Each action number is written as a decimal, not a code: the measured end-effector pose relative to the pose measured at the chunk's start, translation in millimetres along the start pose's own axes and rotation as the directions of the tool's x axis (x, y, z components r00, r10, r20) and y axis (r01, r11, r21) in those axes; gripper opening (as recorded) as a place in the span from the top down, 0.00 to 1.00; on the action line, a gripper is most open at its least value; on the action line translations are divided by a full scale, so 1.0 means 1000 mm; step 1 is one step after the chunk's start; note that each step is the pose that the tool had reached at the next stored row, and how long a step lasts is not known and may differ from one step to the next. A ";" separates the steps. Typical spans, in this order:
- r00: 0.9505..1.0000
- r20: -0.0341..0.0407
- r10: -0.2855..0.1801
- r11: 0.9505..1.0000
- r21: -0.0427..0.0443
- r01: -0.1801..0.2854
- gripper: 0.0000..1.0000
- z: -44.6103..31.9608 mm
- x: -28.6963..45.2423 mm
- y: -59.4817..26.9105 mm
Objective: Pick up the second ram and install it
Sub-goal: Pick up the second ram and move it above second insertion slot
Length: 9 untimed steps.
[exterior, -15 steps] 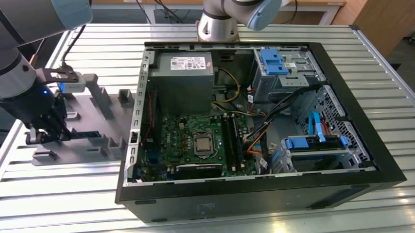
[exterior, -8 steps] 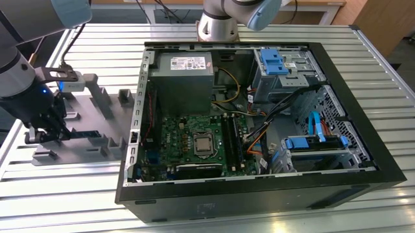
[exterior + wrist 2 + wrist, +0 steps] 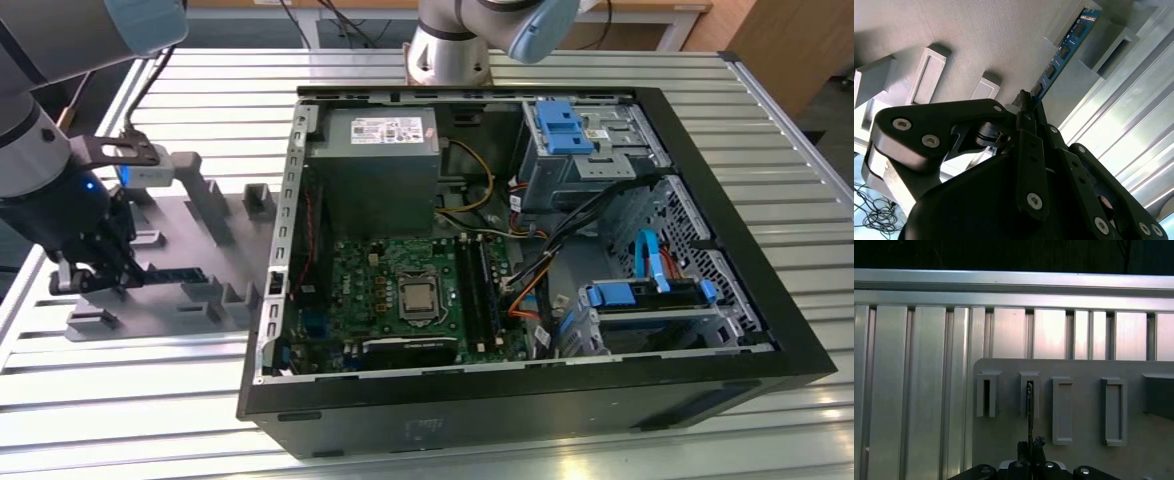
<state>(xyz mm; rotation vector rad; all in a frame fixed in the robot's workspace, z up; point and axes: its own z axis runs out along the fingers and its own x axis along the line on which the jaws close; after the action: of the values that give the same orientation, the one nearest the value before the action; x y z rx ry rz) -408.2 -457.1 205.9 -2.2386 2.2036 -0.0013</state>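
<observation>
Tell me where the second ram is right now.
At the exterior view's left, the second ram sits in the grey tray beside the computer case, pinched by the tool.

End effector [image 3: 83,282] down at grey tray [image 3: 224,245] — touching second ram [image 3: 176,272]; case [image 3: 534,405] open.

Slotted second ram [image 3: 1064,49] (blue, on edge)
</observation>
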 end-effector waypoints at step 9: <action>1.000 0.000 0.000 1.000 0.000 0.000 0.86 -0.0017 0.0000 0.0000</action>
<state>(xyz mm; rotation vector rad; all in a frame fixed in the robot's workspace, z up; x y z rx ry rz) -408.2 -457.1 207.6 -2.2387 2.2037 -0.0012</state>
